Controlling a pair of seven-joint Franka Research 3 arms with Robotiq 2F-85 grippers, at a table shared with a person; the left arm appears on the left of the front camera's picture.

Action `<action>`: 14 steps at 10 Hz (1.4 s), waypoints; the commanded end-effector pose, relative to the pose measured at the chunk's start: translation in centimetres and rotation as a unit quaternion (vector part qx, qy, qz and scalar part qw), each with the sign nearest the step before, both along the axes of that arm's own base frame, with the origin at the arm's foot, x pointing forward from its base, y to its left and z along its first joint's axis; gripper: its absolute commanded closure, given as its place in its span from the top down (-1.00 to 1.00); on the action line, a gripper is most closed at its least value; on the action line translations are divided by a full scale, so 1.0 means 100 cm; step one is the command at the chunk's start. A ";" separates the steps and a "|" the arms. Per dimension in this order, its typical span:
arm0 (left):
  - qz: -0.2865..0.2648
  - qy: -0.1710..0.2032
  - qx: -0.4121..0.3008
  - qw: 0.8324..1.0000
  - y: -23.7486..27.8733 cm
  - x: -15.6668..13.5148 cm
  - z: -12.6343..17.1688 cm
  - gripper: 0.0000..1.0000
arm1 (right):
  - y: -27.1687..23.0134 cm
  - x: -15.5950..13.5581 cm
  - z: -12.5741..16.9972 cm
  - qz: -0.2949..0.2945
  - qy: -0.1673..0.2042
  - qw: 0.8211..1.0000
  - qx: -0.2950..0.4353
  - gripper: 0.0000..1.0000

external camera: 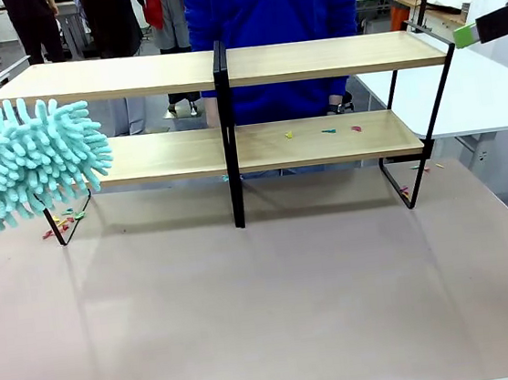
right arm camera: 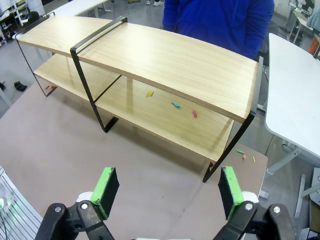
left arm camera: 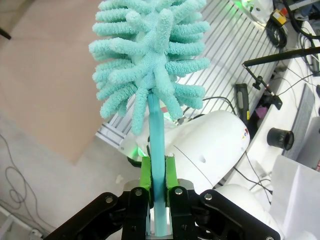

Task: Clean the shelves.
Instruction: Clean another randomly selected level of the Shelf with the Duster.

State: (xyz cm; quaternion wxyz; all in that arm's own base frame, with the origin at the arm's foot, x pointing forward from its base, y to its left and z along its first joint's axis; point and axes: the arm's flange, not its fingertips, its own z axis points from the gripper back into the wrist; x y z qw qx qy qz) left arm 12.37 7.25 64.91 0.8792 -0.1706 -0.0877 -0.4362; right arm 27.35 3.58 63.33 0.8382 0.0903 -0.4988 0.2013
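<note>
Tabletop (external camera: 266, 299) bears two-tier shelves (external camera: 331, 56) holding three scraps (external camera: 328, 131).

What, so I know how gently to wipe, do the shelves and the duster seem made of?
Shelves: boards look like light wood or wood-grain laminate, matte, with faint streaks; the frame looks like thin black painted metal. Duster: fuzzy teal fingers, likely microfibre chenille; its handle looks like smooth plastic.
</note>
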 end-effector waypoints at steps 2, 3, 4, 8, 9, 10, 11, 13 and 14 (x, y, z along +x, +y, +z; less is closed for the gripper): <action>0.106 -0.046 -0.020 0.993 -0.007 0.010 -0.010 -0.75 | 0.000 0.000 0.000 0.002 0.000 1.000 0.003 1.00; 0.185 -0.095 -0.032 0.978 -0.015 0.021 -0.017 -0.75 | 0.000 0.000 0.000 0.002 0.000 1.000 0.003 1.00; 0.277 -0.164 -0.035 0.946 -0.020 0.029 -0.025 -0.75 | 0.000 0.000 0.000 0.000 0.000 1.000 0.000 1.00; 0.000 0.000 0.000 1.000 0.000 0.000 0.000 -0.75 | 0.004 0.000 -0.005 0.010 0.019 1.000 -0.007 1.00; 0.021 -0.040 0.002 0.999 -0.001 0.001 -0.006 -0.75 | 0.009 0.000 -0.014 0.022 0.047 0.998 -0.017 1.00; 0.044 -0.037 -0.013 0.998 -0.004 0.002 -0.008 -0.75 | 0.010 -0.002 -0.011 0.007 0.041 0.999 -0.017 1.00; 0.000 0.000 0.000 1.000 0.000 0.000 0.000 -0.75 | 0.007 0.000 -0.011 0.018 0.041 0.999 -0.014 1.00; 0.091 -0.071 -0.035 0.993 0.000 -0.005 0.008 -0.75 | 0.007 0.000 -0.011 0.018 0.041 0.999 -0.014 1.00; 0.151 -0.123 -0.088 0.977 -0.006 -0.004 0.013 -0.75 | 0.007 0.000 -0.011 0.018 0.041 0.999 -0.014 1.00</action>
